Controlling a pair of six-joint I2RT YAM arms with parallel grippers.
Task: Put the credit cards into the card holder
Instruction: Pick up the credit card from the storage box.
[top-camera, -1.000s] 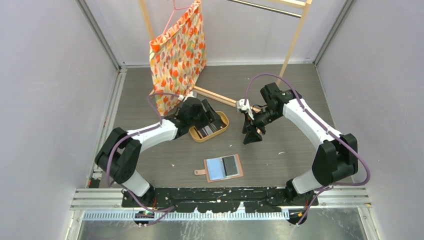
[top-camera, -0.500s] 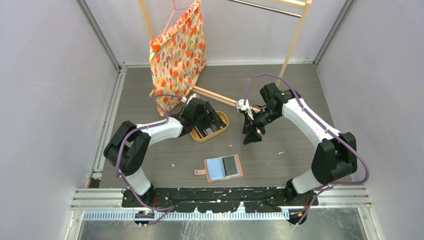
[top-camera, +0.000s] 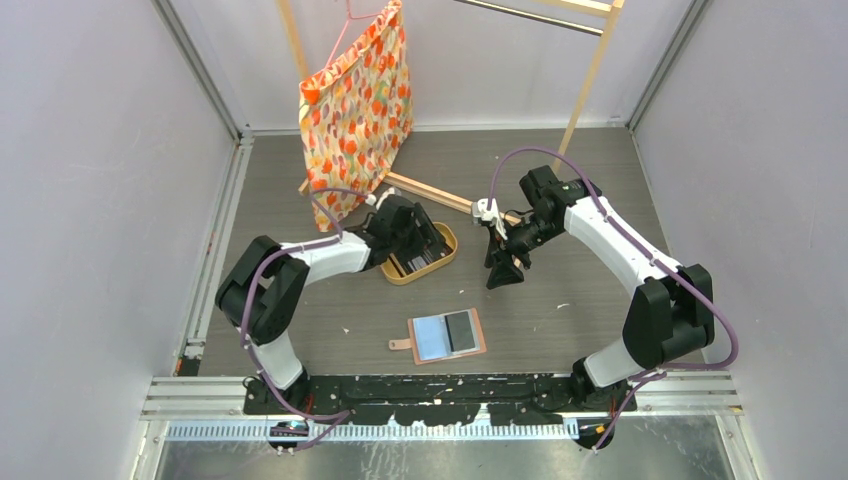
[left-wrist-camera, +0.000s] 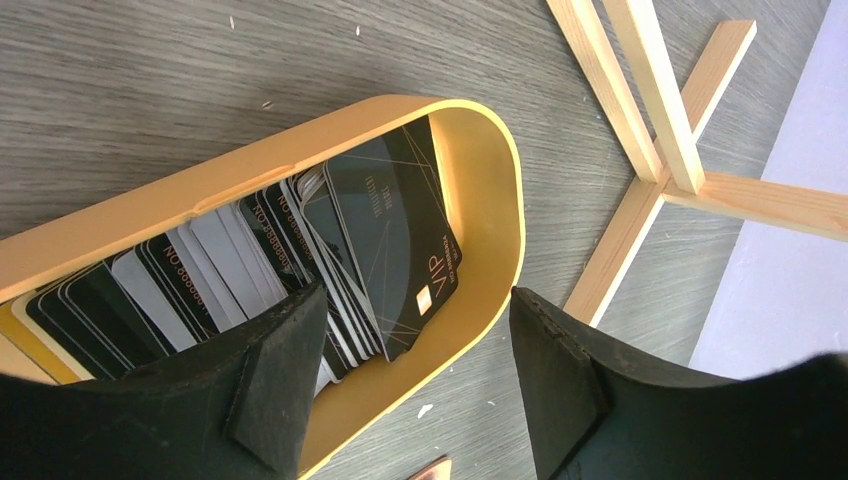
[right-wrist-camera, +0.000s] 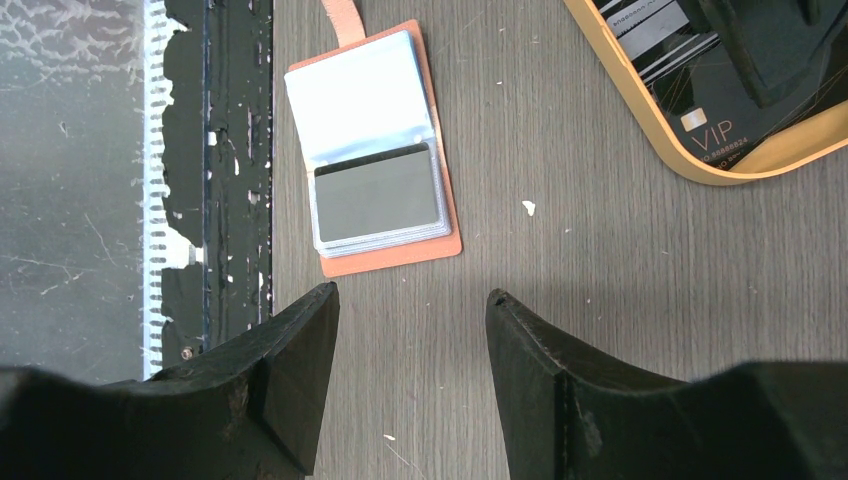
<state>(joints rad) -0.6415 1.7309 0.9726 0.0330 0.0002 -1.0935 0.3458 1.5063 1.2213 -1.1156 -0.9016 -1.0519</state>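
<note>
Several black, grey and white credit cards (left-wrist-camera: 380, 230) stand stacked in an oval yellow wooden tray (left-wrist-camera: 490, 180); they also show in the top view (top-camera: 418, 260). My left gripper (left-wrist-camera: 417, 295) is open and empty over the tray's right end, with one finger above the cards and the other outside the rim. The salmon card holder (top-camera: 447, 334) lies open near the front edge. A grey card (right-wrist-camera: 378, 195) sits in one of its pockets. My right gripper (right-wrist-camera: 410, 292) is open and empty above bare table, to the right of the tray (top-camera: 452, 245).
An orange-patterned fabric bag (top-camera: 355, 110) hangs from a wooden rack whose base bars (left-wrist-camera: 640, 200) lie just behind the tray. A black rail (right-wrist-camera: 230, 150) runs along the table's front edge. Grey walls close in both sides.
My left arm has swung its elbow to the right and its gripper has come down over the tray. The right arm and the card holder have not moved.
</note>
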